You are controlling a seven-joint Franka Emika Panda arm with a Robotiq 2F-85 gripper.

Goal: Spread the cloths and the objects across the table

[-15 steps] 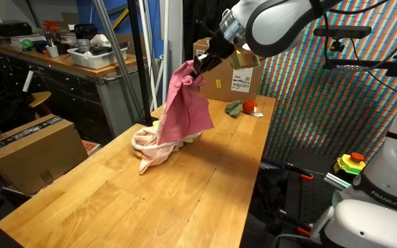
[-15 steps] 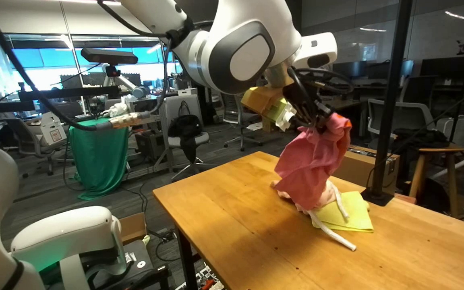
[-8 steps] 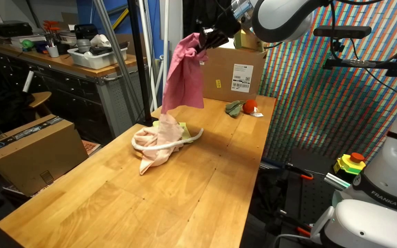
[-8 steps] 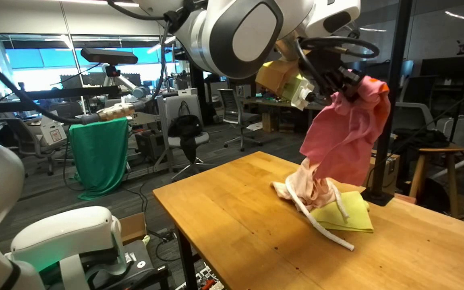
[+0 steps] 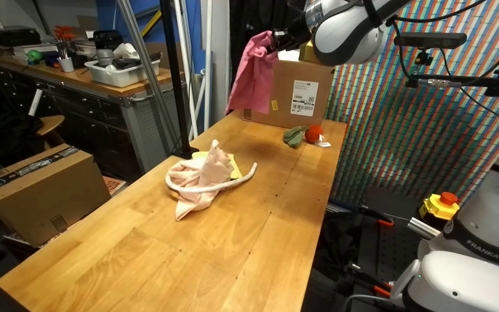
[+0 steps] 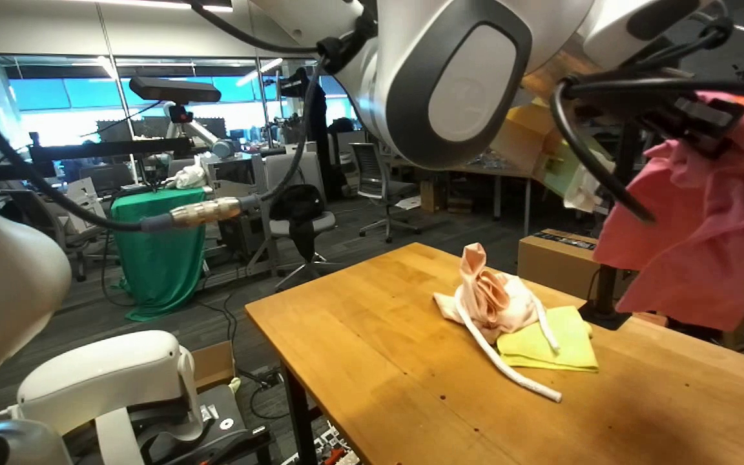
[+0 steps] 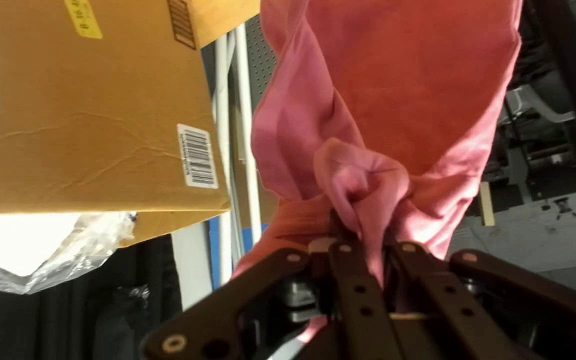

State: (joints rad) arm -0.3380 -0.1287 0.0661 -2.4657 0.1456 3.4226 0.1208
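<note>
My gripper [image 7: 365, 232] is shut on a gathered fold of the pink cloth [image 7: 418, 75], which hangs in the air near the tall carton [image 5: 288, 97], touching nothing below. On the table [image 5: 215, 251] lies the crumpled peach cloth [image 5: 195, 201], one corner of it standing up. A white cord [image 6: 507, 371] curves around and over it, one end reaching out onto the wood. The folded yellow-green cloth [image 6: 575, 342] is partly under the peach cloth and cord. Farther back, near the carton, rests the red and green item [image 5: 314, 134] with a white tag.
The carton at the table's far end has an open top with clear plastic inside. A black pole [image 5: 184, 147] stands on the long edge beside the cloths. Another cardboard box [image 5: 41, 195] sits beyond that edge, lower than the tabletop.
My gripper has risen and moved toward the carton with the pink cloth, which has come away from the peach cloth. A corner of the peach cloth is drawn upright; the cord has barely shifted.
</note>
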